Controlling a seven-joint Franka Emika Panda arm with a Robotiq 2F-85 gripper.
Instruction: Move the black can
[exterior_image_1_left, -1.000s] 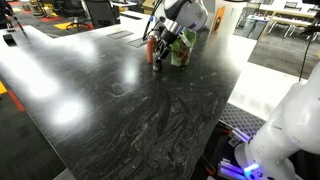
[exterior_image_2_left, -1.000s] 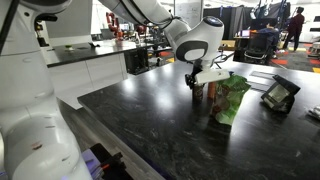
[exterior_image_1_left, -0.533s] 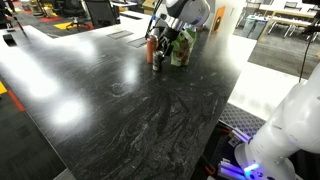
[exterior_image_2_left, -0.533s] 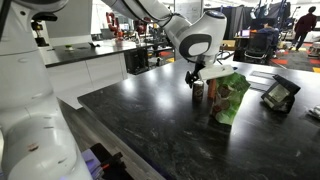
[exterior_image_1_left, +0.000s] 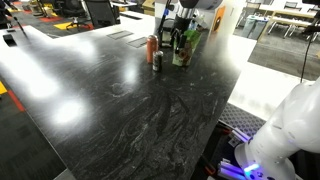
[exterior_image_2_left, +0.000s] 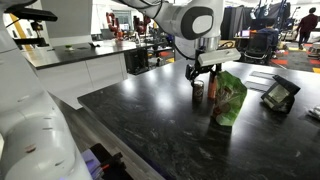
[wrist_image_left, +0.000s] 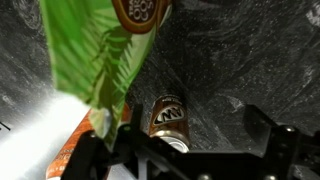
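Jaws of the gripper (exterior_image_2_left: 205, 70) were spread wide and held nothing, hanging just above the black can (exterior_image_2_left: 198, 90) without touching it. The black can stood upright on the dark, marbled worktop (exterior_image_2_left: 150, 125), its pale metal top facing up. An orange-red can (exterior_image_1_left: 152, 45) stood just beside it, and a tall green packet (exterior_image_2_left: 228, 98) stood near on the other side. In the wrist view, the black can sat between the two parted jaws, with the green packet alongside.

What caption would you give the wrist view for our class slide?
Open gripper above the upright black can on a dark table, green packet beside it.
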